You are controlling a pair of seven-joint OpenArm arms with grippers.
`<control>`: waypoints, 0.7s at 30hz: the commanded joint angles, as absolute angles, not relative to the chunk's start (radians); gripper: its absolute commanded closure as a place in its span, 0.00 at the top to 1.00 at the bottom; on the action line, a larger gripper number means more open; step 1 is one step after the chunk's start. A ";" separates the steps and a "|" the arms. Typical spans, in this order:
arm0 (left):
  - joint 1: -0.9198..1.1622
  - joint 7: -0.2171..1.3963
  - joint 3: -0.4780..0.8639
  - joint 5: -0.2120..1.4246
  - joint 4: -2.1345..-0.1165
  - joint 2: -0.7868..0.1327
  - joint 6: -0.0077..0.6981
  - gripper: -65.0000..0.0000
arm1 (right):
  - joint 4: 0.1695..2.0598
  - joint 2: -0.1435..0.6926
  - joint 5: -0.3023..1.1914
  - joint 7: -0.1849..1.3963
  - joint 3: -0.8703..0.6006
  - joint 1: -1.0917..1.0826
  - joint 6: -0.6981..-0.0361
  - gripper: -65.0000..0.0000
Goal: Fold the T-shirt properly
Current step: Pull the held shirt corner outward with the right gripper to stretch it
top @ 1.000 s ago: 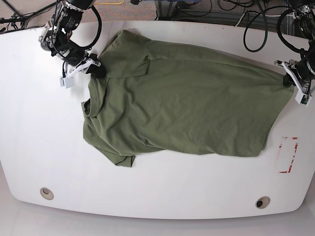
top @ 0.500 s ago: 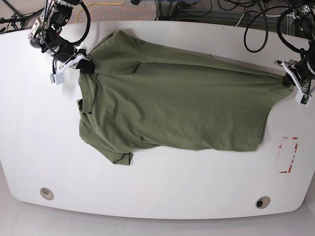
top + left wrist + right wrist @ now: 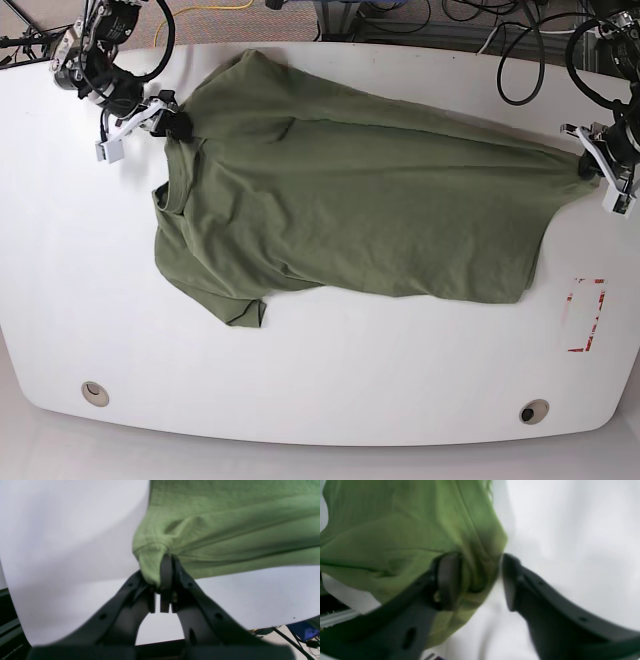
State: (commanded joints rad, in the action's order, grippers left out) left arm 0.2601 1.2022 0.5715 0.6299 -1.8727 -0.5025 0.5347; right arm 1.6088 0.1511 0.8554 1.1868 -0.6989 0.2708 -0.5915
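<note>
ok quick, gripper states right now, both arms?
Left gripper: closed, pinching a corner of the T-shirt.
Right gripper: jaws parted with the shirt's shoulder fabric bunched between them; a firm grip cannot be told.

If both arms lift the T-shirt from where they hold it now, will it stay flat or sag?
Likely sag: the T-shirt is soft and wrinkled, bunching at the left gripper. The right gripper looks part open around the cloth, so that corner may slip. The free sleeve would probably drag.
</note>
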 joint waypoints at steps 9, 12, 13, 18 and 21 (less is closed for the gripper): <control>0.263 1.202 0.572 0.630 -1.873 -0.503 0.535 0.00 | 1.604 0.151 0.885 1.187 -0.716 0.265 -0.591 0.50; 0.263 1.202 0.573 0.630 -1.873 -0.503 0.535 0.00 | 1.603 0.151 0.885 1.187 -0.711 0.263 -0.591 0.40; 0.263 1.202 0.573 0.630 -1.873 -0.503 0.535 0.00 | 1.603 0.150 0.885 1.187 -0.711 0.262 -0.591 0.38; 0.265 1.202 0.575 0.630 -1.873 -0.503 0.535 0.00 | 1.583 0.142 0.885 1.187 -0.708 0.262 -0.591 0.16; 0.265 1.202 0.575 0.630 -1.873 -0.503 0.535 0.00 | 1.544 0.137 0.885 1.187 -0.699 0.260 -0.591 0.04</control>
State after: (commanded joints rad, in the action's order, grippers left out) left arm 0.2647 1.2022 0.5746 0.6299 -1.8727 -0.5025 0.5347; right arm 1.5443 0.1373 0.8846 1.1868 -0.6989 0.2601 -0.5915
